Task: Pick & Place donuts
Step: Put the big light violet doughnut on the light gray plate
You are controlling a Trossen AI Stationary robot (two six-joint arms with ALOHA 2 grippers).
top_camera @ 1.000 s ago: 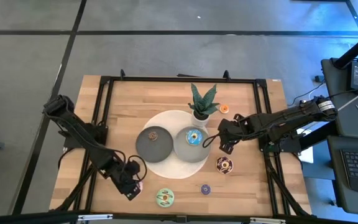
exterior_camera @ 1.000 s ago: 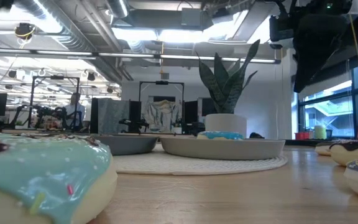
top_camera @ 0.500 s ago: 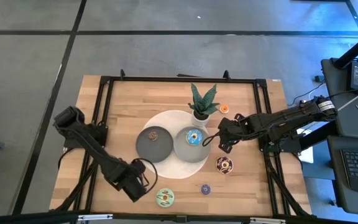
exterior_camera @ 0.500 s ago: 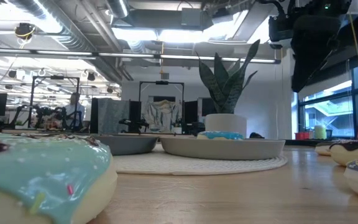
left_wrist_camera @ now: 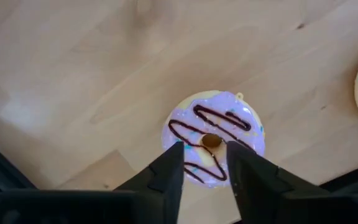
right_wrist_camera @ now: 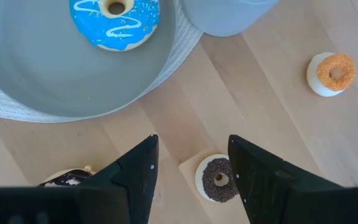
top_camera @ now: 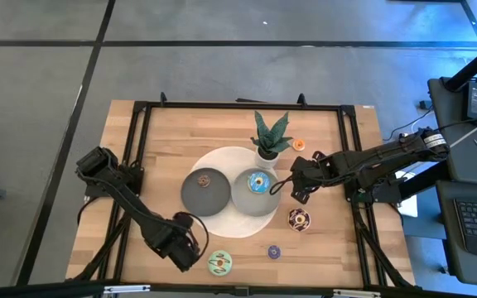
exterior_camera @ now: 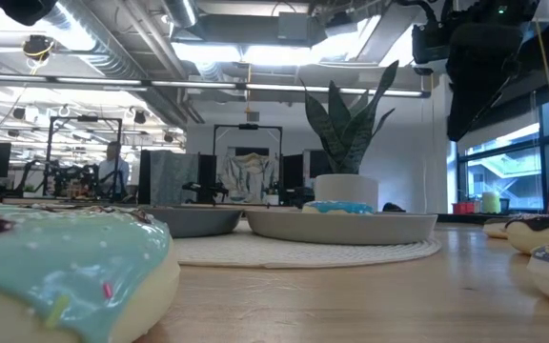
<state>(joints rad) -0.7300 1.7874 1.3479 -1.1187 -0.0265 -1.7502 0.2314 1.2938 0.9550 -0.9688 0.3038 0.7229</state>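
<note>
A purple-iced donut (left_wrist_camera: 215,134) with brown drizzle lies flat on the table near its front left. My left gripper (left_wrist_camera: 205,152) points straight down right above it, open, fingertips over the donut's near half; in the high view my left gripper (top_camera: 185,248) hides it. Whether the fingers touch the icing, I cannot tell. A blue donut (top_camera: 259,183) lies in a grey dish (top_camera: 247,203), and a brown one (top_camera: 205,179) in the dish beside it. My right gripper (top_camera: 296,189) waits open beside the blue donut's dish, nothing between its fingers.
A green donut (top_camera: 219,263), a purple mini (top_camera: 274,252) and a brown donut (top_camera: 298,219) lie along the front. An orange mini (top_camera: 299,144) sits beside a potted plant (top_camera: 270,136). Both dishes rest on a round white mat (top_camera: 226,157). A dark mini (right_wrist_camera: 219,179) lies under my right gripper.
My left gripper has moved only a little, staying over the table's front left, near the green donut. It has tipped to point straight down and now covers the purple donut, which showed beside it a second ago. The donut has stayed put.
</note>
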